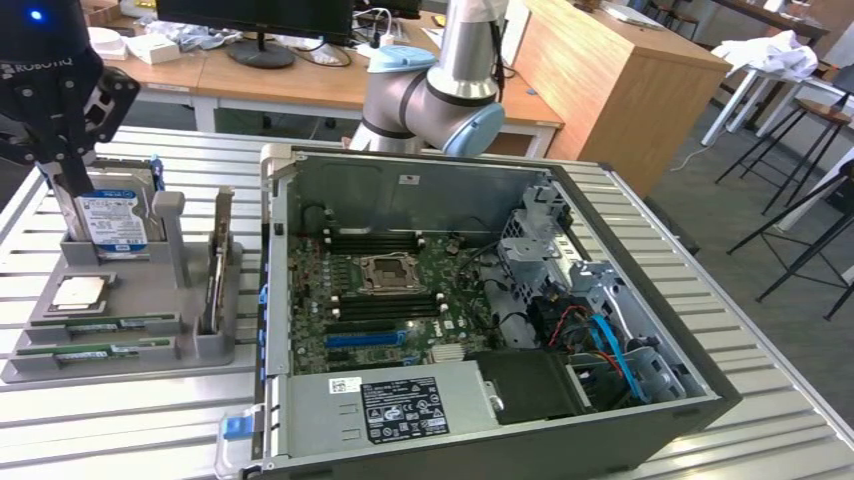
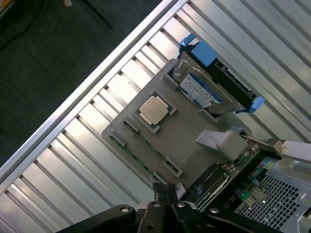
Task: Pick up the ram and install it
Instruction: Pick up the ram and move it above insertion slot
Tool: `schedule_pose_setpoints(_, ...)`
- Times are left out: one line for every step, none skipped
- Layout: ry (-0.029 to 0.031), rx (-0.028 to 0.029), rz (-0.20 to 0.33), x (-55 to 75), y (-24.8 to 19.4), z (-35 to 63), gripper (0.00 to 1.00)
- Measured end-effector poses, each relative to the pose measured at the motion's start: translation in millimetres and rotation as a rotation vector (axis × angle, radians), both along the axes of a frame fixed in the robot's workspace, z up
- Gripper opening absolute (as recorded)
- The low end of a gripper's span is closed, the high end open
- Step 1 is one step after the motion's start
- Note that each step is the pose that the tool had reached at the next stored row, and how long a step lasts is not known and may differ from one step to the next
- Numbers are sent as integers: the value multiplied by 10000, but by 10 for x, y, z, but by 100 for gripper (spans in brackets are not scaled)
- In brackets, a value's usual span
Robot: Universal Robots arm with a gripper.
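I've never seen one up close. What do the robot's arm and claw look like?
The arm is smooth silver-grey tubes joined by rounded joints with pale blue caps. The gripper is matt black, built of angular linked bars with bolts, and carries white lettering with a small blue light above it.

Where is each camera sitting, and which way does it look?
Exterior view: off the arm, up high, looking down on the open computer case and grey holder; the arm and gripper show.
Wrist view: on the wrist, looking down past the shut gripper onto the holder.
Both see the holder with its ram sticks, hard drive and processor chip.
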State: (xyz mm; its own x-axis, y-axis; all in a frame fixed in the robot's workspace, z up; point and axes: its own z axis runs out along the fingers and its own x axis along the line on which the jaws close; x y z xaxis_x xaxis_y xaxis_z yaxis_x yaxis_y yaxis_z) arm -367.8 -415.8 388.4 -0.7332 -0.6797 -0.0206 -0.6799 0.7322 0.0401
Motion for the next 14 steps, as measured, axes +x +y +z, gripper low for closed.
schedule_pose_setpoints(1, 0, 142, 0, 0, 0, 10)
schedule_pose_setpoints(0, -1, 284, 0, 0, 0, 10)
schedule_pose_setpoints(0, -1, 426, 0, 0, 0, 10)
schedule_pose_setpoints(-1, -2, 569, 0, 0, -1, 10)
schedule_pose_setpoints(0, -3, 714, 0, 0, 0, 10)
schedule_pose_setpoints(0, -3, 873, 0, 0, -1, 10)
schedule_pose_setpoints(0, -4, 1024, 0, 0, 0, 10)
schedule_pose_setpoints(0, -4, 1172, 0, 0, 0, 10)
schedule_pose_setpoints(0, -5, 1317, 0, 0, -1, 10)
schedule_pose_setpoints(0, -4, 1465, 0, 0, -1, 10)
schedule_pose_setpoints(0, -5, 1603, 0, 0, -1, 10)
schedule_pose_setpoints(0, -6, 1761, 0, 0, -1, 10)
schedule_pose_setpoints(0, -6, 1901, 0, 0, -1, 10)
schedule_pose_setpoints(0, -6, 2036, 0, 0, -1, 10)
